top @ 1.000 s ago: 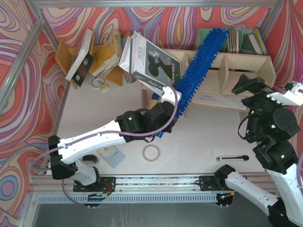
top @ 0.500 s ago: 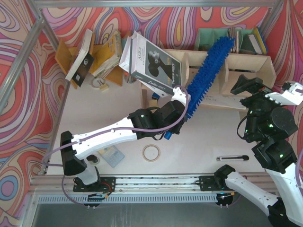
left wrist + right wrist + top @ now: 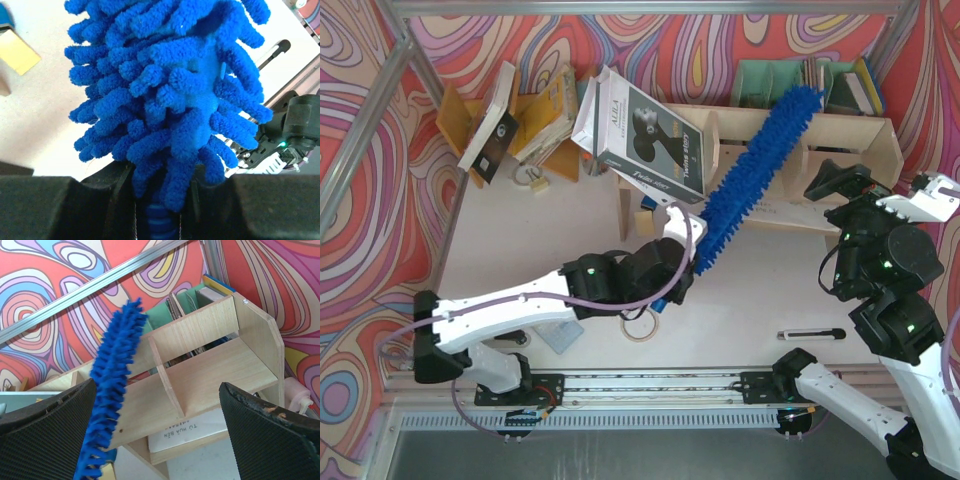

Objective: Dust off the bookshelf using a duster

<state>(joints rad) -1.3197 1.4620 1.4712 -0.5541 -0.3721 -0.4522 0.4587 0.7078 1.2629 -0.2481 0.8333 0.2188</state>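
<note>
The duster (image 3: 755,180) slants up-right from the left gripper (image 3: 159,210), which is clamped on its handle — tip crossing the bookshelf (image 3: 840,125) top edge. The right gripper (image 3: 157,430) gapes empty nearby.

Contents: one duster (image 3: 755,180); one bookshelf (image 3: 842,127); before the bookshelf, one tape ring (image 3: 640,338) and one pen (image 3: 810,334); one orange rack (image 3: 455,125); one green organiser (image 3: 760,75).

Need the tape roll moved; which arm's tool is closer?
Left. The left tool, gripping the duster, sits just beyond the tape roll; the right tool is far off by the bookshelf.
</note>
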